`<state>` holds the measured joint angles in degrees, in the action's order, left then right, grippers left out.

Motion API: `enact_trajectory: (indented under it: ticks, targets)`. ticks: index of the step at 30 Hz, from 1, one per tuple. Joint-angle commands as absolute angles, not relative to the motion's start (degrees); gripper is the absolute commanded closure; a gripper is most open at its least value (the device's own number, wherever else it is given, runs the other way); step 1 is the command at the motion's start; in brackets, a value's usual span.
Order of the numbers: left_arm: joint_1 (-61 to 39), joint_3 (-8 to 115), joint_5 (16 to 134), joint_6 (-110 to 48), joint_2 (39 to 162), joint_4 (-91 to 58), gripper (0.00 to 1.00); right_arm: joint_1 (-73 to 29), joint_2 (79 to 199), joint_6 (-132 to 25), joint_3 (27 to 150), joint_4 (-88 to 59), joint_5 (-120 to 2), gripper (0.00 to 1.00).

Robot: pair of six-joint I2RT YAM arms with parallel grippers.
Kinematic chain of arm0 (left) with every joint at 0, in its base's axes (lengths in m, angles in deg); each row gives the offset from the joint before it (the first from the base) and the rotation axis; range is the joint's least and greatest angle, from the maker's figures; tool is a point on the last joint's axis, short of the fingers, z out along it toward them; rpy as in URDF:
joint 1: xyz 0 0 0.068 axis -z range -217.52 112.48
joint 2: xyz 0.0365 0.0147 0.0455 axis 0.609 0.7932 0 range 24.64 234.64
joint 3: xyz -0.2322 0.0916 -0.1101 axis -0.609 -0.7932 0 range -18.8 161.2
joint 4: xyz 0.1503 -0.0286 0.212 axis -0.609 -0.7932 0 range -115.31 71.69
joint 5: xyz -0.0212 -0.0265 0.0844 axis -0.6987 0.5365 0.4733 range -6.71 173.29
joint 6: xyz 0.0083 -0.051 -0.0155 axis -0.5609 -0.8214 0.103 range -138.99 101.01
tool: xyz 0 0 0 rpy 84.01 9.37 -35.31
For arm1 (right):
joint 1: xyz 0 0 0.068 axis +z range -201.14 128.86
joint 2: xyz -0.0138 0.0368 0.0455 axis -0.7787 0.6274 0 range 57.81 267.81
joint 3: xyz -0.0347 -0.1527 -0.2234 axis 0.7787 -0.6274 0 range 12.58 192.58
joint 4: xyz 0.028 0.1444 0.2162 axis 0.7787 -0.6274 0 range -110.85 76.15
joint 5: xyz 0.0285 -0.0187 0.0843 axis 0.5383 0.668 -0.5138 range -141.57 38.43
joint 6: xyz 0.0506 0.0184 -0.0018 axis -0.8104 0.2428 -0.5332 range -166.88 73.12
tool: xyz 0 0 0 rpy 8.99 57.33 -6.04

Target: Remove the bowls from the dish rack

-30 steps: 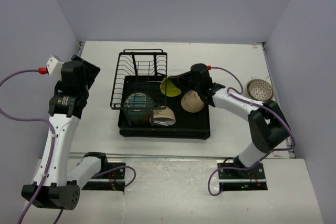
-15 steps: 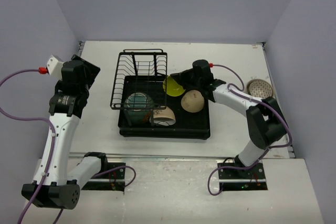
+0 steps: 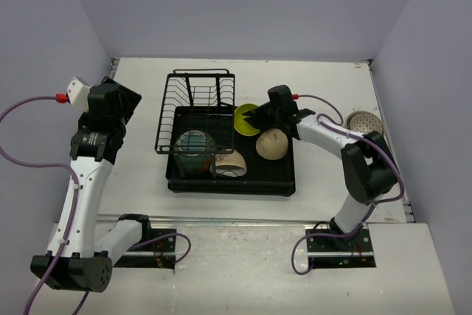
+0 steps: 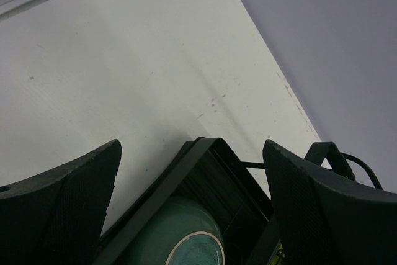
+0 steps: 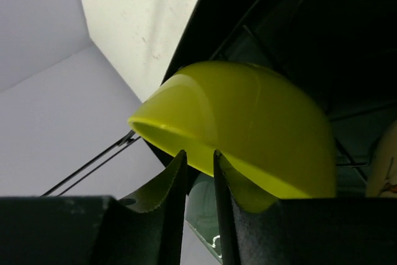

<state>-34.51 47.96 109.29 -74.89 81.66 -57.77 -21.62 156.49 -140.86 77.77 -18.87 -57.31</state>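
Right wrist view: right fingers [image 5: 162,200] near the yellow-green bowl [image 5: 248,131]; left fingers [image 4: 65,200] apart.

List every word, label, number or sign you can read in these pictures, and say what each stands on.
No text can be read in any view.
Left arm: a small pale marking on a black segment, too small to read.
Yellow-green bowl, teal bowl, dish rack: no lettering visible.

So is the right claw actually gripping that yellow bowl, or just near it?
Just near it. In the right wrist view, the right gripper is nearly shut, with the rim of the yellow-green bowl close to its two fingers.
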Motion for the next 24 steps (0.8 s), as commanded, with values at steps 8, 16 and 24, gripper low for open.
enact_trajectory:
  ticks: [8,16,24]
  targets:
    - [-35.3,49.5,109.8,-74.7,82.3,-54.8,0.05,-22.4,156.2,-131.4,85.2,-23.3,-59.0,0.64]
    - [-35.5,49.5,109.6,-74.5,82.3,-54.2,0.05,-24.4,152.7,-119.7,90.3,-29.6,-63.1,0.55]
    - [-35.6,48.8,108.2,-74.1,82.4,-53.8,0.05,-25.7,153.0,-86.6,97.1,-44.4,-57.8,0.52]
